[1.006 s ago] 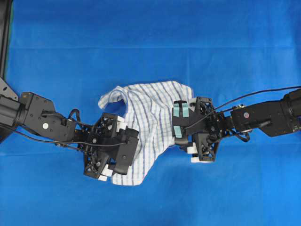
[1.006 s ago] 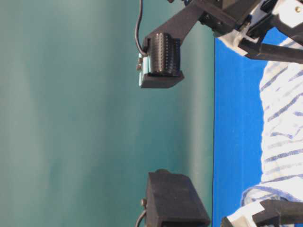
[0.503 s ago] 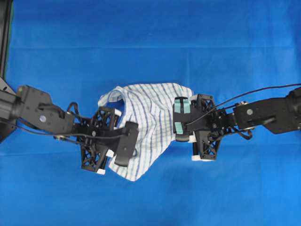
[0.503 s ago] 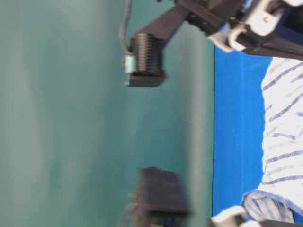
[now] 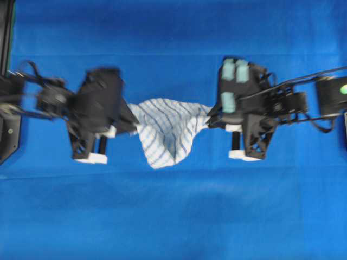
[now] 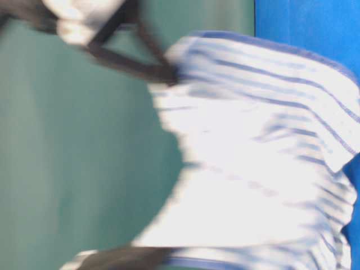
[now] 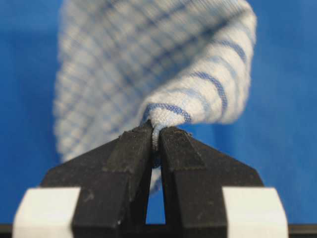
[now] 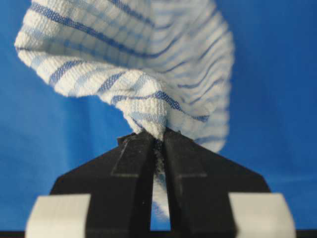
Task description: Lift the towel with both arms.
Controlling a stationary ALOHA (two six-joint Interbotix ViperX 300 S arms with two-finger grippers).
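The white towel (image 5: 167,130) with blue check stripes hangs between my two grippers, sagging to a point in the middle, above the blue table. My left gripper (image 5: 133,125) is shut on its left edge; the left wrist view shows the cloth (image 7: 163,74) pinched between the black fingertips of that gripper (image 7: 155,135). My right gripper (image 5: 210,120), with teal tape patches, is shut on the right edge; the right wrist view shows the cloth (image 8: 143,74) clamped in that gripper (image 8: 157,136). The table-level view shows the towel (image 6: 253,157) raised and blurred.
The blue table cover (image 5: 173,216) lies below. A dark frame edge (image 5: 5,43) stands at the far left. A teal wall (image 6: 67,157) fills the background of the table-level view.
Both grippers have risen and drawn apart with the towel, which has left the table and now hangs slack between them. The arms have moved toward the top of the overhead view.
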